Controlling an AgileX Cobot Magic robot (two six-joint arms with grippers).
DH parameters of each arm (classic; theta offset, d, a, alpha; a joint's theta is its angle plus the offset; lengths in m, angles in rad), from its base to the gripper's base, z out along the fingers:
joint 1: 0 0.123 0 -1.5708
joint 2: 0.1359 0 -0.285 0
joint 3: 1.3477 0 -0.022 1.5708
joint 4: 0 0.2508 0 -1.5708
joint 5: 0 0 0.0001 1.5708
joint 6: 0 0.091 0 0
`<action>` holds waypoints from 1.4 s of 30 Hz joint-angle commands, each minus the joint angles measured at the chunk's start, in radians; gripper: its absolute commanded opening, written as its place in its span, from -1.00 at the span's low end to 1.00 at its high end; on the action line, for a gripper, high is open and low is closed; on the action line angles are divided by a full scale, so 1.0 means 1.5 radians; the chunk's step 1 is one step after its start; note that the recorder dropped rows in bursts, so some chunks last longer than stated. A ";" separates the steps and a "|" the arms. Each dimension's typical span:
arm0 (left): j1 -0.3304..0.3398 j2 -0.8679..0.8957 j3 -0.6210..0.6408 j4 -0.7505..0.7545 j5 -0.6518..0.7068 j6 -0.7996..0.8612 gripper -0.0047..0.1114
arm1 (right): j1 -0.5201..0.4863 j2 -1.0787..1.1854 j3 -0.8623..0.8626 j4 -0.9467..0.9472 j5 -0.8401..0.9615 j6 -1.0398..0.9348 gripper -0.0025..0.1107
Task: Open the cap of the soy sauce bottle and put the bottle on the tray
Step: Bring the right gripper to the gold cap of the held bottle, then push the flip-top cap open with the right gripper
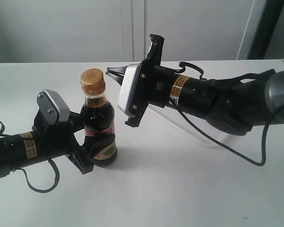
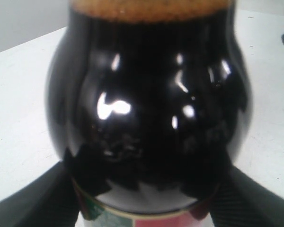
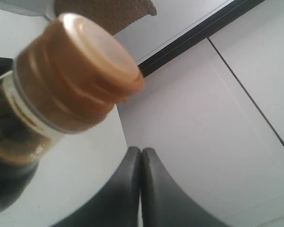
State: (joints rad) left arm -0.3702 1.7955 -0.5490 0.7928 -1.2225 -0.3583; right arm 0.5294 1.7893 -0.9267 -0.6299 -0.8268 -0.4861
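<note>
1. Bottle (image 1: 98, 127): clear glass, dark brown liquid, pink-and-yellow label; upright on the table (image 1: 180, 194), clamped low by the left gripper (image 1: 89, 153).
2. Cap (image 1: 93, 81): bronze-gold, ribbed collar, lid closed, on the neck.
3. Tray (image 1: 199, 138): white, flat, right of the bottle; only its rim shows faintly.

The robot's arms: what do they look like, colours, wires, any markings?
The left arm and right arm are black. Each has a yellow-orange sticker band near the wrist, a silver-grey box above it, and a loose black cable trailing off. The left hand and right hand are black too, with slim dark fingers.
</note>
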 commanded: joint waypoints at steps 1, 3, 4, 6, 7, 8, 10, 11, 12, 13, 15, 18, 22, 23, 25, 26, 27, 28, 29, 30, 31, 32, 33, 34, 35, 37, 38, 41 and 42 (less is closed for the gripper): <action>-0.003 -0.002 0.000 0.018 0.001 -0.001 -0.91 | 0.014 0.000 -0.009 0.005 0.003 -0.003 -0.96; -0.003 -0.002 0.000 0.018 0.001 -0.001 -0.91 | 0.020 0.000 -0.011 0.005 0.007 -0.003 -0.96; -0.003 -0.002 0.000 0.018 0.001 -0.001 -0.91 | 0.023 0.000 -0.012 0.005 0.008 -0.003 -0.96; -0.003 -0.002 0.000 0.018 0.001 -0.001 -0.91 | 0.027 0.000 -0.013 0.009 0.008 -0.003 -0.96; -0.003 -0.002 0.000 0.018 0.001 -0.001 -0.91 | 0.027 0.000 -0.013 0.007 0.008 -0.003 -0.96; -0.003 -0.002 0.000 0.018 0.001 -0.001 -0.91 | 0.027 0.000 -0.013 0.007 0.008 -0.003 -0.96; -0.003 -0.002 0.000 0.018 0.001 -0.001 -0.91 | 0.027 0.000 -0.013 0.006 0.008 -0.003 -0.96; -0.003 -0.002 0.000 0.018 0.001 -0.001 -0.91 | 0.027 0.000 -0.013 0.006 0.008 -0.003 -0.96; -0.003 -0.002 0.000 0.018 0.001 -0.001 -0.91 | 0.027 0.000 -0.013 0.006 0.008 -0.003 -0.96; -0.003 -0.002 0.000 0.018 0.001 -0.001 -0.91 | 0.027 0.000 -0.013 0.006 0.008 -0.003 -0.96; -0.003 -0.002 0.000 0.018 0.001 -0.001 -0.91 | 0.027 0.000 -0.013 0.006 0.008 -0.003 -0.96; -0.003 -0.002 0.000 0.016 0.001 -0.001 -0.91 | 0.027 0.000 -0.013 0.006 0.008 -0.003 -0.96; -0.003 -0.002 0.000 0.015 0.001 -0.001 -0.91 | 0.029 0.000 -0.013 0.006 0.007 -0.003 -0.96; -0.003 -0.002 0.000 0.015 0.001 -0.001 -0.91 | 0.031 -0.002 -0.013 0.006 0.007 -0.003 -0.96; -0.003 -0.002 0.000 0.015 0.001 -0.001 -0.91 | 0.035 -0.003 -0.013 0.005 0.007 -0.003 -0.96; -0.003 -0.002 0.000 0.015 0.001 -0.001 -0.91 | 0.038 -0.003 -0.013 0.005 0.007 -0.003 -0.96; -0.003 -0.002 0.000 0.015 0.001 -0.001 -0.91 | 0.040 -0.003 -0.013 0.005 0.007 -0.003 -0.96; -0.003 -0.002 0.000 0.015 0.001 -0.001 -0.91 | 0.040 -0.003 -0.013 0.005 0.007 -0.003 -0.96; -0.003 -0.002 0.000 0.015 0.001 -0.001 -0.91 | 0.040 -0.005 -0.013 0.005 0.007 -0.003 -0.96; -0.003 -0.002 0.000 0.015 0.001 -0.001 -0.91 | 0.040 -0.006 -0.013 0.005 0.007 -0.003 -0.96; -0.003 -0.002 0.000 0.015 0.001 -0.001 -0.91 | 0.040 -0.006 -0.013 0.005 0.007 -0.003 -0.96; -0.003 -0.002 0.000 0.015 0.001 -0.001 -0.91 | 0.040 -0.009 -0.013 0.005 0.007 -0.003 -0.96; -0.003 -0.002 0.000 0.015 0.001 -0.001 -0.91 | 0.040 -0.011 -0.013 0.005 0.006 -0.003 -0.96; -0.003 -0.002 0.000 0.015 0.001 -0.001 -0.91 | 0.040 -0.012 -0.013 0.005 0.001 -0.003 -0.96; -0.003 -0.002 0.000 0.013 0.001 -0.001 -0.91 | 0.040 -0.016 -0.013 0.005 0.000 -0.003 -0.96; -0.003 -0.002 0.000 0.012 0.001 -0.001 -0.91 | 0.040 -0.022 -0.013 0.005 0.000 -0.002 -0.96; -0.003 -0.002 0.000 0.010 0.001 -0.001 -0.91 | 0.040 -0.025 -0.013 0.005 0.000 0.001 -0.96; -0.003 -0.002 0.000 0.000 0.001 -0.001 -0.91 | 0.040 -0.032 -0.013 0.004 0.000 0.017 -0.96; -0.003 -0.002 0.000 -0.001 0.001 -0.001 -0.91 | 0.040 -0.035 -0.013 0.001 0.000 0.027 -0.96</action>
State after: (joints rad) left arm -0.3702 1.7955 -0.5490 0.7884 -1.2225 -0.3583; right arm 0.5874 1.7581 -0.9433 -0.6152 -0.8125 -0.4753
